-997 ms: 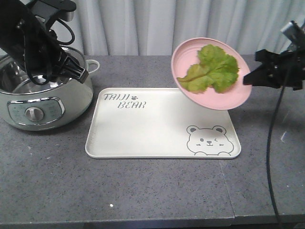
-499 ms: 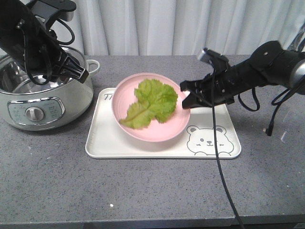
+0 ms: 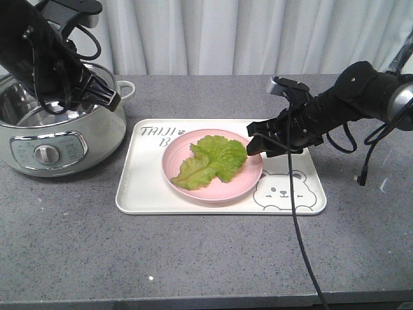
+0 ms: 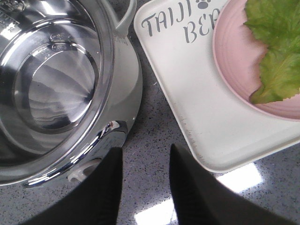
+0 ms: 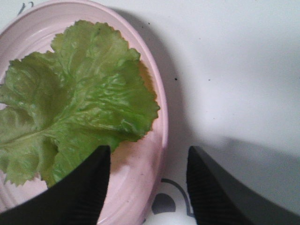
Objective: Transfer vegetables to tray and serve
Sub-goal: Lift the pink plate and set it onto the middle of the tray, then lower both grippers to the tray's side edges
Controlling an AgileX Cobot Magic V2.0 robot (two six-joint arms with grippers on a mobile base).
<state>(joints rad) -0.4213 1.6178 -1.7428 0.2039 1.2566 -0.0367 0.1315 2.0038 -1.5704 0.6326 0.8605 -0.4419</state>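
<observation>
Front view, plate: the pink plate is sitting on the tray, near the centre, hiding part of the lettering.
Front view, vegetables: the lettuce leaf is lying flat in the plate and is not touching the tray surface itself.
Front view, right claw: my right claw is hovering at the plate's far-right rim. From here I cannot tell whether it is touching.
Front view, left arm: my left arm is hanging over the open pot at the left, apart from the tray.
Left wrist view, left claw: my left claw is standing with its fingers parted and gripping nothing. It is above the grey table, between the pot and the tray's left edge.
Right wrist view, right claw: my fingers are standing spread wide on either side of the plate's rim without pinching it, so I am reading the claw as released.
Right wrist view, vegetables: the leaf is covering most of the plate, with its frilled edge inside the rim.
Progress: the leaf is resting on the tray only by way of the plate, so I am judging the transfer done. Serving the tray is looking like the step left.
</observation>
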